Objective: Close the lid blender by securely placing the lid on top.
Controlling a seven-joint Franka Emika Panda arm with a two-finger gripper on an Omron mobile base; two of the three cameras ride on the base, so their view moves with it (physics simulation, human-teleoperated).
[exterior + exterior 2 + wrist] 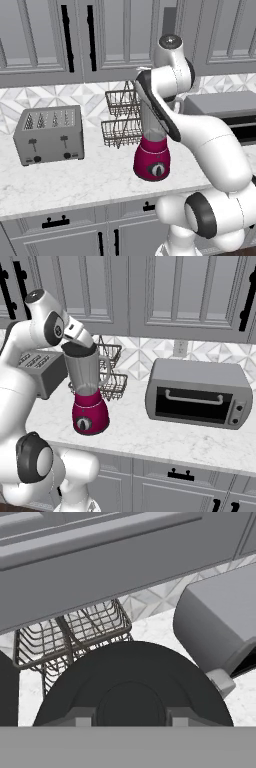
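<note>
Right now the pincer [79, 345] sits just above the mouth of the blender [89, 396], which stands on the marble counter [165, 438] in front of a two-tier wire basket rack [112, 373]. From the hand's own view the lid [132, 687] is a broad black dome clamped between the two small finger tips, so the pincer is narrowed down on the lid and holding it. In the right base view a dark disc shows under the hand, touching or all but touching the jar's rim; I cannot tell whether it is already seated. In the left base view the forearm covers the jar's top, and only the magenta base and part of the clear jar show.

My guess is that the placing is in its last step: lower, settle, let go. The hand comes at the jar tilted, so the lid may meet the rim on one edge first and end up cocked instead of flat. If it is released that way, it could slide off onto the counter or drop into the jar. Pressing down off-centre could also push the tall jar sideways, toward the grey toaster [49, 134] or the basket rack behind. The toaster oven [197, 393] stands well apart to the right and looks out of harm's way.
</note>
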